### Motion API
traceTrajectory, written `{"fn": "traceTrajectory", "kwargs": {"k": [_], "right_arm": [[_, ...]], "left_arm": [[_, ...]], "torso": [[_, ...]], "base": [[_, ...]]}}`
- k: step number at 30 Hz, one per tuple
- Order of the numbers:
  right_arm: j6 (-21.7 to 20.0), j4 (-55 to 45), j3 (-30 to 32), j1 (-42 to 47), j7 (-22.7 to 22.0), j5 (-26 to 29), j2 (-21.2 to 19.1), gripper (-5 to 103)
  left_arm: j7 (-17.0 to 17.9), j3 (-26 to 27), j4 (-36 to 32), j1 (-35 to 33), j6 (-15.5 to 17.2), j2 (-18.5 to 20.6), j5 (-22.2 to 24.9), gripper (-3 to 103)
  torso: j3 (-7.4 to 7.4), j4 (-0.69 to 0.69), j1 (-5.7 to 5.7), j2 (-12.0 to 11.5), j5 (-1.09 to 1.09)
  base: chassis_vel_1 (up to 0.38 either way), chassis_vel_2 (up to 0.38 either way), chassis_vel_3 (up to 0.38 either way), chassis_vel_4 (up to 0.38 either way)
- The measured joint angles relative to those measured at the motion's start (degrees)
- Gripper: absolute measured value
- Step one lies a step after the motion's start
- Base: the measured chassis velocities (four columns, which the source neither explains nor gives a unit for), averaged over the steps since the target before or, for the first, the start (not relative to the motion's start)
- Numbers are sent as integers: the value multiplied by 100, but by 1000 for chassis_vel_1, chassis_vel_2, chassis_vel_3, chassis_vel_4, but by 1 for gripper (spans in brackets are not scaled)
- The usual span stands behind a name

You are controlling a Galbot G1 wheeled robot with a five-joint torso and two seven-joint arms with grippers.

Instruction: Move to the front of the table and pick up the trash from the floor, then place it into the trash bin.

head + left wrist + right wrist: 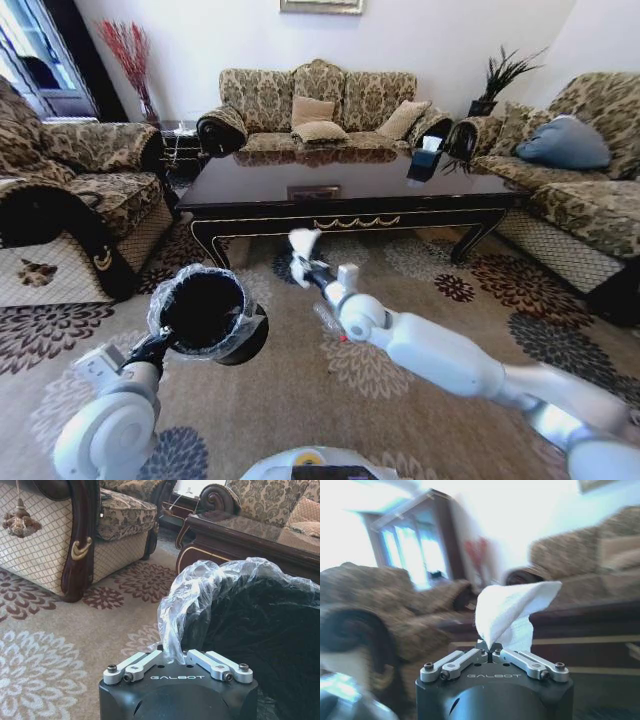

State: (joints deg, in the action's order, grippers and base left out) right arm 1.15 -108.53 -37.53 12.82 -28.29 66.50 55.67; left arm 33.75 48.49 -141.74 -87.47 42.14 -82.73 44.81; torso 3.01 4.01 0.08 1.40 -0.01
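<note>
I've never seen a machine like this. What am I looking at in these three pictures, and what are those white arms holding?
This is a wheeled robot with two arms, in a living room. The wide picture comes from a camera on its head, looking down at its own arms. The other two come from cameras on each wrist, looking along the pincers.

The left gripper is shut on the plastic liner at the rim of the trash bin, a small black bucket held above the carpet. The right gripper pinches a piece of trash, a crumpled white paper, held up in front of the table, the long dark coffee table between the sofas.
</note>
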Motion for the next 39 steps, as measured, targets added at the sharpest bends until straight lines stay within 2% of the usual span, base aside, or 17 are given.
{"fn": "traceTrajectory", "kwargs": {"k": [11,15,17,23,28,29,31,35,37,39], "right_arm": [[326,-265,-553,-643,300,293,399,0],[506,-292,-855,-673,546,102,513,0],[594,-248,-1057,-704,679,-16,725,0],[636,-76,-1374,-667,732,-262,1163,0],[636,90,-1549,-582,751,-709,1139,-1],[635,100,-1560,-564,753,-748,1094,3],[628,100,-1566,-549,755,-764,1047,3],[615,81,-1630,-525,772,-934,874,24],[618,77,-1647,-524,779,-985,850,24],[651,60,-1738,-529,807,-1233,752,35]], "left_arm": [[-4,-31,127,109,0,-7,44,2],[-5,-45,205,174,-1,11,77,2],[-11,-48,245,215,0,28,103,2],[-41,-37,306,260,0,32,114,2],[-69,-11,275,260,0,37,127,2],[-70,-9,275,258,-1,38,126,2],[-70,-9,275,255,0,39,126,2],[-73,-3,252,240,-1,45,124,2],[-74,-1,248,237,0,46,125,2],[-75,7,232,214,0,42,119,2]], "torso": [[0,0,0,2,0],[0,2,0,2,1],[0,0,0,2,0],[0,-1,0,2,0],[-1,1,0,2,1],[0,3,0,2,1],[-1,2,0,2,1],[-1,0,0,2,1],[-1,0,0,2,1],[-1,0,0,1,2]], "base": [[0,0,0,0],[0,0,0,0],[0,0,0,0],[0,0,0,0],[0,0,0,0],[0,0,0,0],[0,0,0,0],[0,0,0,0],[0,0,0,0],[0,0,0,0]]}}
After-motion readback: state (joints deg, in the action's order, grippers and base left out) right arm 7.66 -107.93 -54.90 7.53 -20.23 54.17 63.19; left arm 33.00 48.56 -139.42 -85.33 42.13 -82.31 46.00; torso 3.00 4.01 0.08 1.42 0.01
